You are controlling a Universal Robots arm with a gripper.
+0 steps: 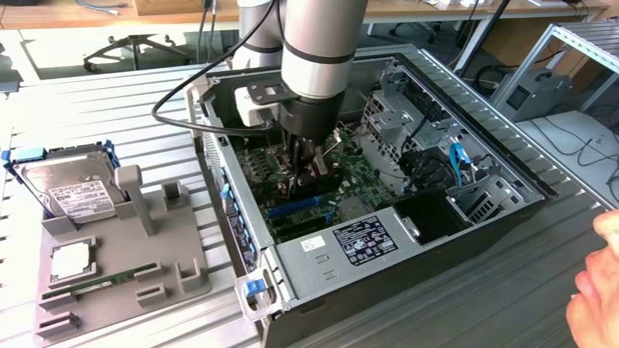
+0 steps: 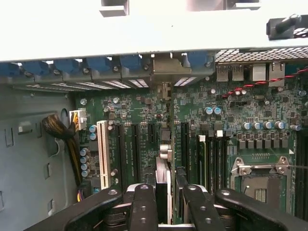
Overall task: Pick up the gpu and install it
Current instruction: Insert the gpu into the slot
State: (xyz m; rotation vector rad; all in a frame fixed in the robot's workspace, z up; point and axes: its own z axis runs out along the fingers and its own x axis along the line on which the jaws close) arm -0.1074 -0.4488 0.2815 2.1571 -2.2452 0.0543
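In the wrist view the gpu [image 2: 163,168] shows edge-on as a thin upright card between my two black fingers [image 2: 143,202]. Its silver end bracket [image 2: 166,67] sits against the case's rear slot openings. My gripper [image 2: 166,199] is shut on the card. The card's lower edge lines up with a long black slot on the green motherboard [image 2: 139,110]; whether it is seated I cannot tell. In the exterior view the gripper [image 1: 301,174] reaches straight down into the open computer case [image 1: 387,239], low over the board.
A grey fixture [image 1: 126,283] at the exterior view's left holds a silver hard drive [image 1: 72,190] and a green RAM stick [image 1: 101,279]. A person's hand [image 1: 595,290] shows at the right edge. Inside the case are a white slot [image 2: 102,154], the CPU socket [image 2: 260,185] and cables [image 2: 60,130].
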